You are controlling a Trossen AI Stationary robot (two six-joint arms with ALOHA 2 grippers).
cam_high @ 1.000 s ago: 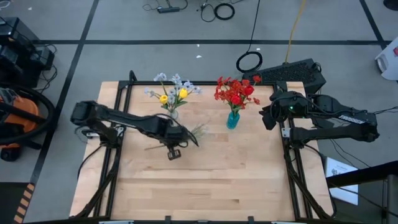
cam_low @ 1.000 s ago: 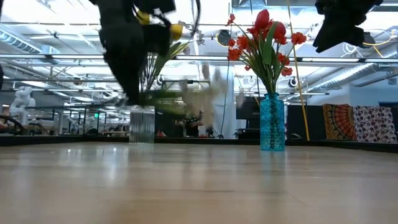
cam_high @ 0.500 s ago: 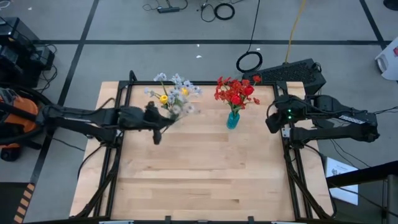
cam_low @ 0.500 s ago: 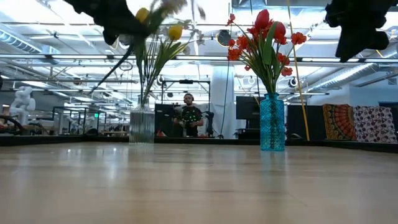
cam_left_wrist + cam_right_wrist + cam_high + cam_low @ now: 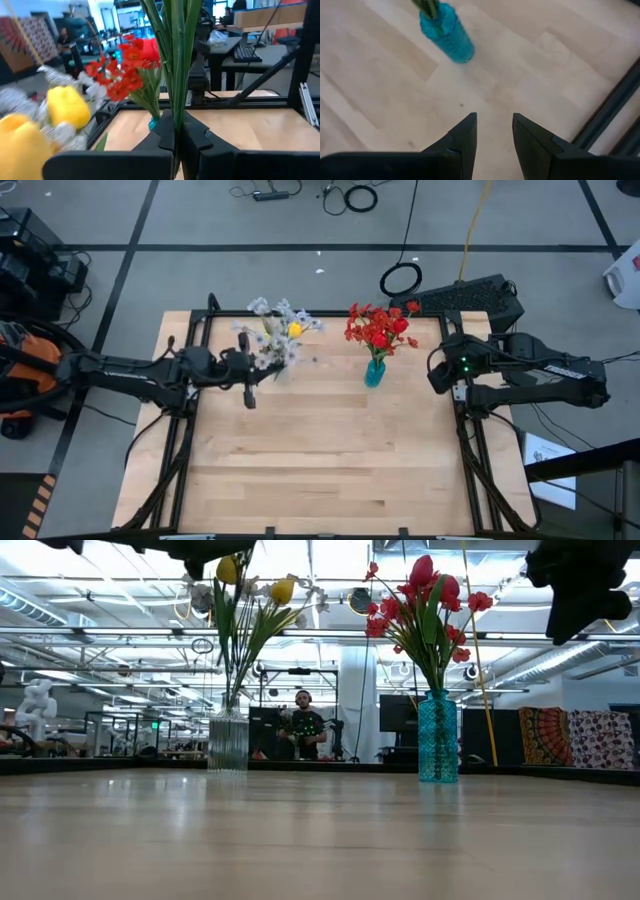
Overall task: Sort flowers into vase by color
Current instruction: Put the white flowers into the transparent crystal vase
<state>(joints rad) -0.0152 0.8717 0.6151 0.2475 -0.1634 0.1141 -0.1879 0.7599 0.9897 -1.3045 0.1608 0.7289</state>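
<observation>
Left gripper (image 5: 177, 135) clamped on green stems (image 5: 177, 55) of pale wispy spray (image 5: 272, 352) just above clear vase (image 5: 228, 743) w/ yellow tulips (image 5: 280, 590); need stems vertical, ease straight down; right gripper (image 5: 492, 131) parked apart nr blue vase (image 5: 445, 34).

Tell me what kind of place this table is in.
Probably a robotics lab or open workshop: beyond the table is a big hall with ceiling ducts, desks with a keyboard, a person at the back, and cables on the floor.

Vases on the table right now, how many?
2: a clear glass vase at back left holding yellow and pale flowers, and a blue vase at back centre-right holding red flowers.
</observation>
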